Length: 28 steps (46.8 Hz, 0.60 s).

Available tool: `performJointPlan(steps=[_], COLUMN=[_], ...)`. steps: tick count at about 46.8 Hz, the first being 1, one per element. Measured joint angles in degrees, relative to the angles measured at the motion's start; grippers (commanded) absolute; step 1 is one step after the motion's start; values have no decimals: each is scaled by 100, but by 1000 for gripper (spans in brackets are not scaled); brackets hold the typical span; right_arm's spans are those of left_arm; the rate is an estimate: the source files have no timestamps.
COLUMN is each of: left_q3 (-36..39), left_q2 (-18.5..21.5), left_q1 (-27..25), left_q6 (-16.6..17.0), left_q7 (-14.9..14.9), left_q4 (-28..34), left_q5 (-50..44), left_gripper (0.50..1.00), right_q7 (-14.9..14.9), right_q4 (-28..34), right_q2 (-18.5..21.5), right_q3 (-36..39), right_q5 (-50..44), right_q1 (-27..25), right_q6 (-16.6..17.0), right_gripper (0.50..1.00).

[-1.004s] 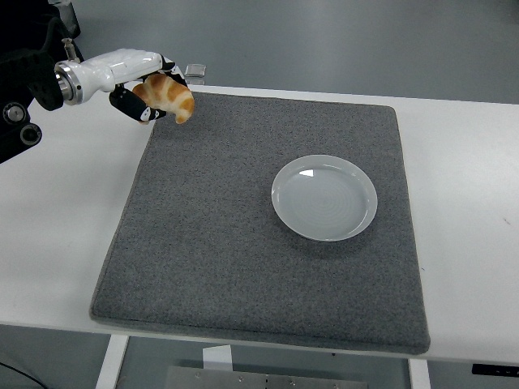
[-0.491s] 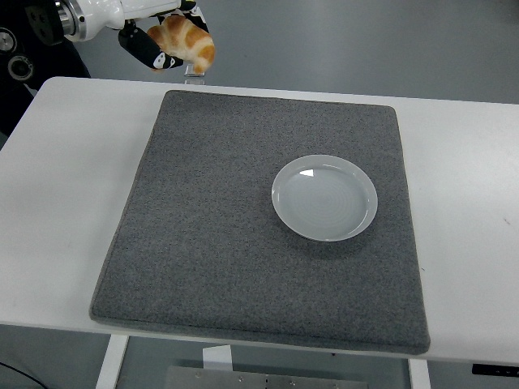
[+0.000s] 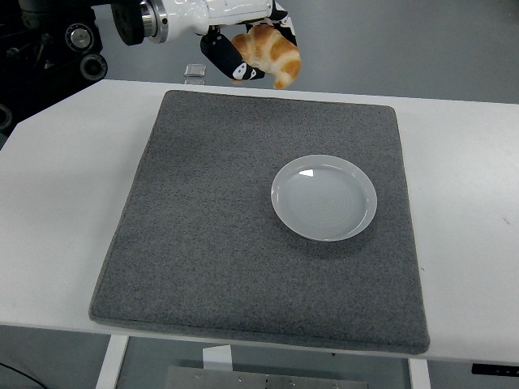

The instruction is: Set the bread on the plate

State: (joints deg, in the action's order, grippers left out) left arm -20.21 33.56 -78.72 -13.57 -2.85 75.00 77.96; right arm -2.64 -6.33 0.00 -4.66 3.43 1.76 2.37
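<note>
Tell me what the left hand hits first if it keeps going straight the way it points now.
Probably nothing: the left hand, holding the croissant, points rightward above the mat's far edge, and that way looks free. Depth is uncertain.

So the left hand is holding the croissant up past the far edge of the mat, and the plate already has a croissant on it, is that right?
Not quite. The head view shows the plate empty; the only croissant is in the left hand, held up past the mat's far edge.

Left arm point(image 3: 97, 24) cropped at top.
</note>
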Motion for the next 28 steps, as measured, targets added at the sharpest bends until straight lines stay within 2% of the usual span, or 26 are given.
performJointPlan(steps=[16,28], left_q3=[51,70], left_q2=[-499,-847], left_q1=[59,417], left_q6=[-111,-111], left_q7=[3,29], left_q4=[-3,-103], left_q5=[17,118], left_gripper=[500,500], right_q7=[0,-1], right_q4=[0,0], right_q2=[0,0], right_q3=[0,0], right_q5=[0,0], right_q1=[0,0], right_q6=[0,0], right_gripper=[952,952])
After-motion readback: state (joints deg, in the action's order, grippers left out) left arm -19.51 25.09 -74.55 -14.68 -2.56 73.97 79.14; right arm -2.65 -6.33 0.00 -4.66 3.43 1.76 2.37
